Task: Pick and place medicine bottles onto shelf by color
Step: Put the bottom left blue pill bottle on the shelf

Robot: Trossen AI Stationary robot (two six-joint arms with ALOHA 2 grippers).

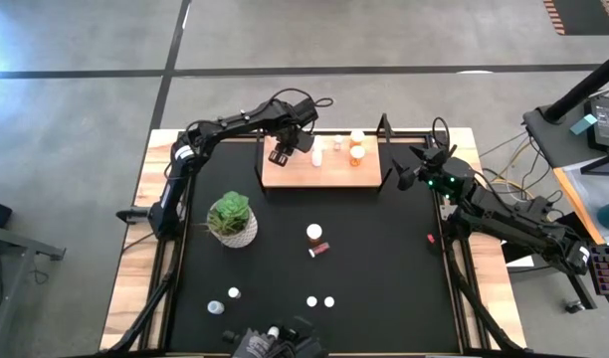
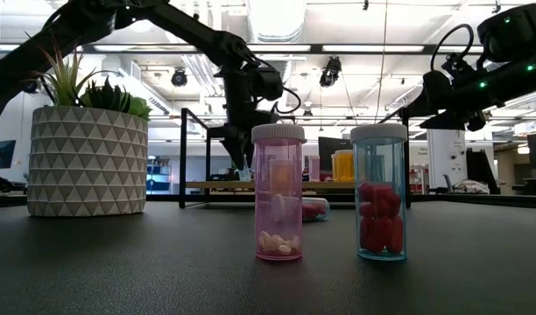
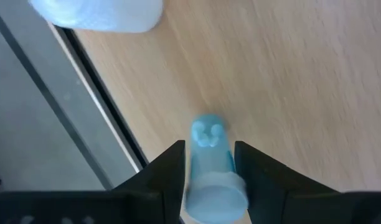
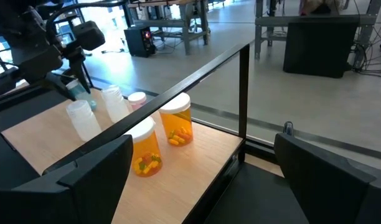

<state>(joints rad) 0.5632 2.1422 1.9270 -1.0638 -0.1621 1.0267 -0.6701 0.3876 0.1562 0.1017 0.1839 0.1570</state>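
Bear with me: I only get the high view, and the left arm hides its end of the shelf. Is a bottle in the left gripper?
Observer: Yes. The left wrist view shows a pale blue bottle in the left gripper, over the shelf.
Operator: Is the right gripper open?
Observer: Yes. The right wrist view shows the right gripper wide open and empty, facing two orange bottles on the shelf.
Operator: And the two standing side by side, off the shelf: what colours?
Observer: The low view shows a pink bottle with white pills and a blue bottle with red pills.
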